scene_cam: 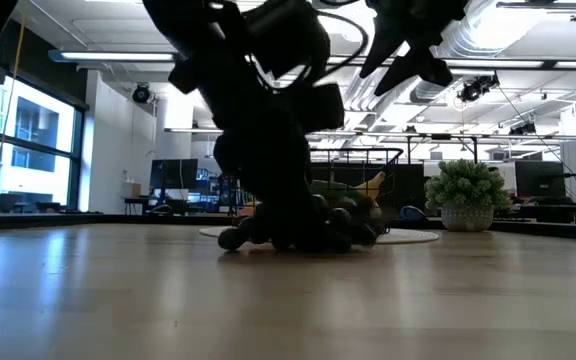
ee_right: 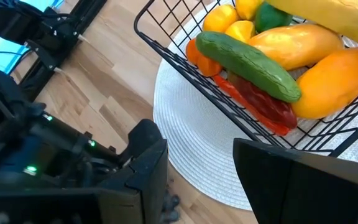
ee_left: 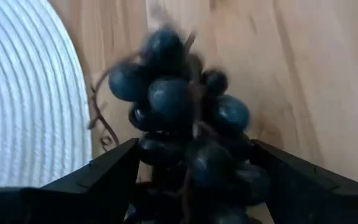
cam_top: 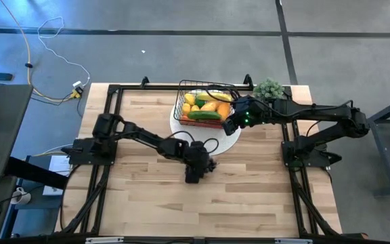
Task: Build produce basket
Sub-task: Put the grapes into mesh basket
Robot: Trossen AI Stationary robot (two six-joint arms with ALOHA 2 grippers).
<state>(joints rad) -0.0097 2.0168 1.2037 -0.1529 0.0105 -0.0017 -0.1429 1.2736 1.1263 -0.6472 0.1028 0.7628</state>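
Observation:
The dark purple grapes [ee_left: 185,124] lie on the wooden table just beside the round white plate [ee_left: 23,99]. My left gripper [ee_left: 194,180] is open, low over the bunch [cam_top: 211,165], with one finger on each side of it. The black wire basket [cam_top: 208,105] stands on the plate [cam_top: 232,141] and holds produce: a green cucumber [ee_right: 247,62], a red chili [ee_right: 263,102], a mango [ee_right: 297,43], a banana [ee_right: 340,15] and lemons. My right gripper [ee_right: 197,180] hovers open above the plate's edge by the basket, with nothing between its fingers. My left gripper comes at the grape bunch slanting down from the table's left. Its two fingers [ee_left: 110,171] stand close against the bunch's lower sides. Whether they touch the grapes I cannot tell. The bunch rests on the table [scene_cam: 308,235].
A green bushy plant in a pot [cam_top: 269,88] stands at the far right beside the basket. The black frame rails [cam_top: 110,135] run along the table's left, right and far edges. Bare wood lies toward the near edge [cam_top: 202,210].

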